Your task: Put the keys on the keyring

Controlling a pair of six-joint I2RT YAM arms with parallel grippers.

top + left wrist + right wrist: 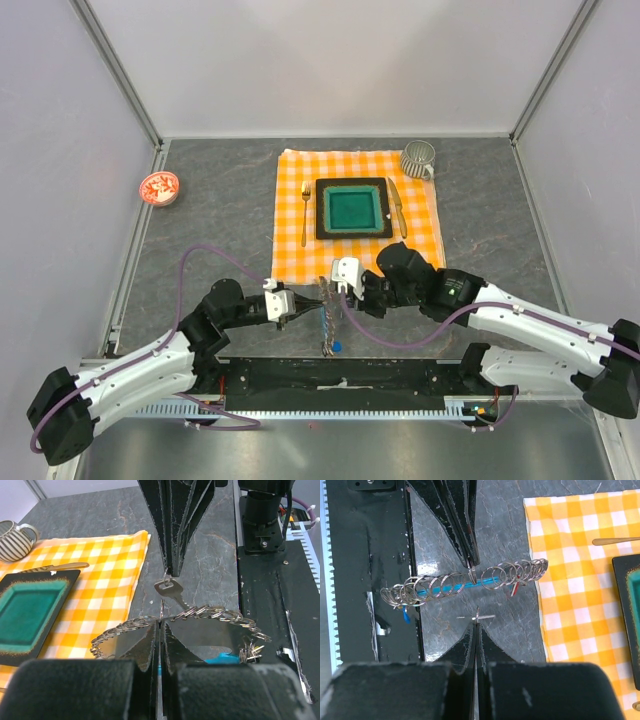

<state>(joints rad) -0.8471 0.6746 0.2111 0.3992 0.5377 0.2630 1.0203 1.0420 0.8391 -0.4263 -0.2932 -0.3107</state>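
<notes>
Clenched left fingers [160, 626] pinch the keyring [210, 614], a row of silvery loops stretched sideways across their tips over the dark desk [210, 555], while just beyond them the right fingers [170, 572], also clenched, dangle one silver key [170, 588] by its small ring

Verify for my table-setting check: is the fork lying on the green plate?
No, the fork lies on the checked cloth beside the plate, apart from it.
</notes>
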